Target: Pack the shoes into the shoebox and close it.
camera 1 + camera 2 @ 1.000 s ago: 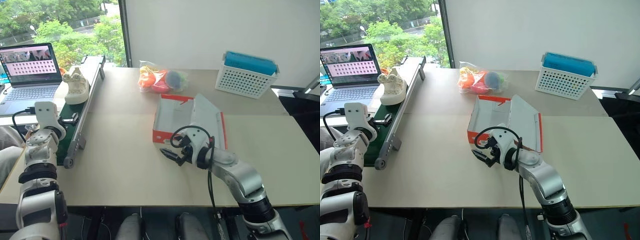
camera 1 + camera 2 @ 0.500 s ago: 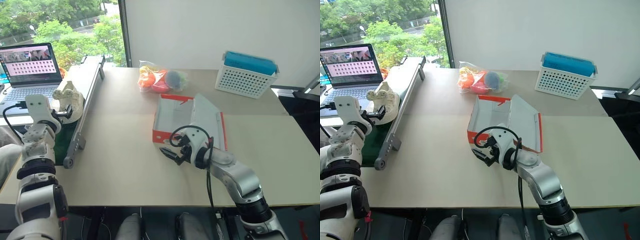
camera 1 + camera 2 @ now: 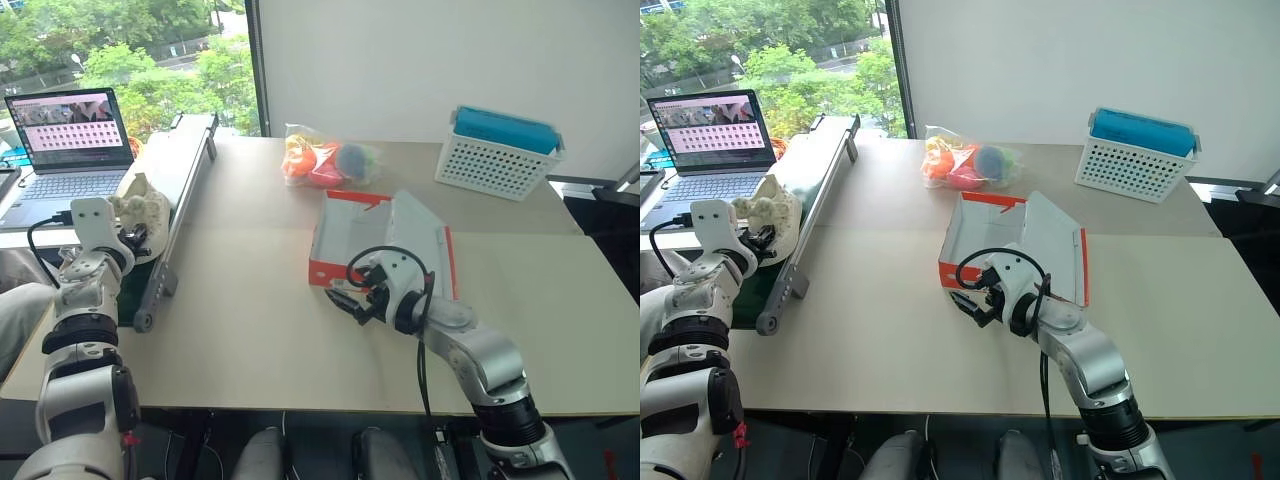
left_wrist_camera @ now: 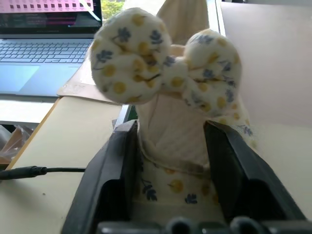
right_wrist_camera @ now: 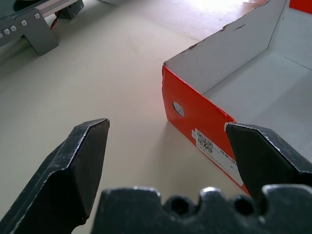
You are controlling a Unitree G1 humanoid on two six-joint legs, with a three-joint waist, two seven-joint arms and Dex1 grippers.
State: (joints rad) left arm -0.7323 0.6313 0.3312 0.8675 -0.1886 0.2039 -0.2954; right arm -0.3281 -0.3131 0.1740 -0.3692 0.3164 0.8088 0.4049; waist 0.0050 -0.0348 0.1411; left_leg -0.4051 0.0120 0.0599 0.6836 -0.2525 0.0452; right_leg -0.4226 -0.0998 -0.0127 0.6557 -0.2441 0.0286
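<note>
A small cream fabric shoe (image 4: 173,126), quilted at the tongue, printed with little blue and yellow flowers and topped by a soft padded bow, lies on the green belt of a narrow metal-framed conveyor (image 3: 818,175) along the table's left edge. The left gripper (image 4: 170,156) has its two black fingers pressed against the shoe's sides at the toe end, so it holds the shoe, which appears not yet lifted off the belt. The cloth looks soft and yielding, so the grip likely squeezes it a little.

The red-orange cardboard shoebox (image 3: 345,270) sits open near the middle of the table, its hinged lid folded back to the right, its inside pale and bare as far as the views reach. It has stiff flat walls, a round finger hole and a white label on its near end. So packing has barely begun: no shoe is seen inside, a second shoe cannot be made out, and the closing is still ahead.

The right gripper (image 5: 168,146) hangs just in front of the box's near end, fingers spread wide, holding nothing.

Farther off on the smooth beige table (image 3: 260,330) are a crinkly clear bag of orange and colourful items (image 3: 325,160) and a white perforated plastic basket with a blue top (image 3: 500,150). An open laptop (image 3: 65,150) stands left of the conveyor.
</note>
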